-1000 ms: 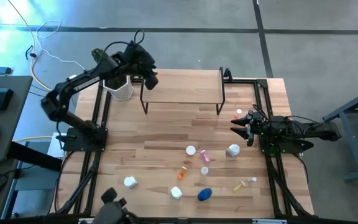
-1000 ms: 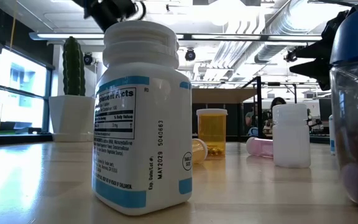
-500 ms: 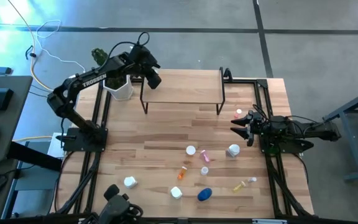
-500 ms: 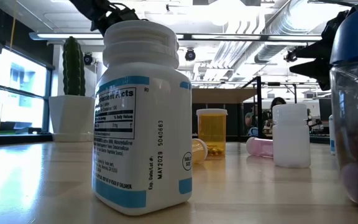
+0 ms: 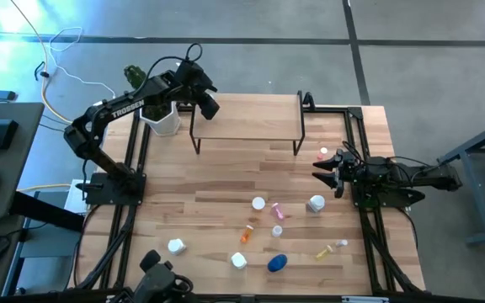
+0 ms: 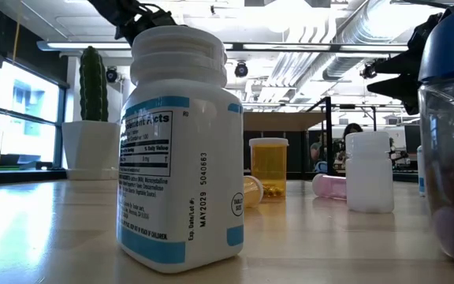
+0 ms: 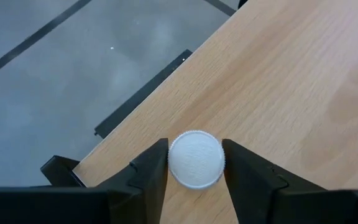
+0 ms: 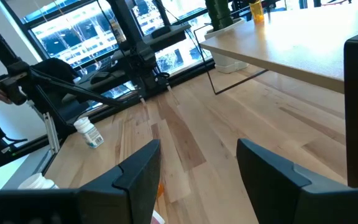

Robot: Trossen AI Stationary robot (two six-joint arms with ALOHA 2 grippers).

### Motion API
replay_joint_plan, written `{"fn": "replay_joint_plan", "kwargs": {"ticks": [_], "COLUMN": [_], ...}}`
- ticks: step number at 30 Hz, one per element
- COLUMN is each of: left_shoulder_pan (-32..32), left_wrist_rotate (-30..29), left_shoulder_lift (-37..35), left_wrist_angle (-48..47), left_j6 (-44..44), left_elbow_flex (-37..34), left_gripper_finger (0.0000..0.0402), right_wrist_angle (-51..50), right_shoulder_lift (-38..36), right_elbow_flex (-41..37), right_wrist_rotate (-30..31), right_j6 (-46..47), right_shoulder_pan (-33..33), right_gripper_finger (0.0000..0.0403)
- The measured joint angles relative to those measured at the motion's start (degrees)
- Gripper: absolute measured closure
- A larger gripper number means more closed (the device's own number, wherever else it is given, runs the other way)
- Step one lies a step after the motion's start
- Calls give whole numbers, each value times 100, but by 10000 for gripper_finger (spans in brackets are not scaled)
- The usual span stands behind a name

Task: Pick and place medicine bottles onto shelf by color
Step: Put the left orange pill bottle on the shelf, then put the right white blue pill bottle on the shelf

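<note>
The shelf [image 5: 247, 118], a light wooden top on thin black legs, stands at the table's far side. My left gripper [image 5: 209, 108] hangs over its far left corner, shut on a white-capped bottle [image 7: 195, 159]. The cap hides the bottle's body in the left wrist view. In the right wrist view an orange bottle [image 8: 255, 9] shows at that end of the shelf. Several other medicine bottles lie or stand on the table's near half, among them a blue one [image 5: 277, 263] and an orange one [image 5: 247, 232]. My right gripper [image 5: 320, 172] waits open at the table's right side, with nothing in it. My left gripper has the bottle's round white cap [image 7: 195, 174] between its two fingers, one against each side of the rim. The fingers come from above, slanting down. The bottle is upright over the shelf's top near the far left corner. The cap hides whether its base rests there.
A white pot with a cactus [image 5: 162, 118] stands just left of the shelf, close to my left arm. A small bottle [image 5: 322, 153] lies near my right gripper. In the low view a white bottle with a blue label [image 6: 180, 150] stands close to the camera. Black frame rails run along both table sides.
My left gripper has come down a little over the shelf's far left corner, shifted slightly toward the table's right and rolled about its own line. For the last half second it has kept still. My right arm has not moved.
</note>
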Motion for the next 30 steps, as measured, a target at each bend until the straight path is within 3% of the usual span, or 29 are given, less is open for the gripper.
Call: {"fn": "replay_joint_plan", "kwargs": {"ticks": [12,23,30], "left_shoulder_pan": [0,-19,-185], "left_wrist_rotate": [-1,-1,112], "left_shoulder_lift": [-2,-10,-28], "left_wrist_angle": [1,-116,-1030], "left_j6": [-268,-268,-125], "left_elbow_flex": [0,591,1336], "left_gripper_finger": [186,181,181], "right_wrist_angle": [0,0,0], "right_shoulder_lift": [-1,-1,-1], "right_elbow_flex": [-1,0,0], "right_wrist_rotate": [-1,-2,-1], "right_j6": [1,0,1], "right_shoulder_pan": [-1,0,0], "right_gripper_finger": [201,201,201]}}
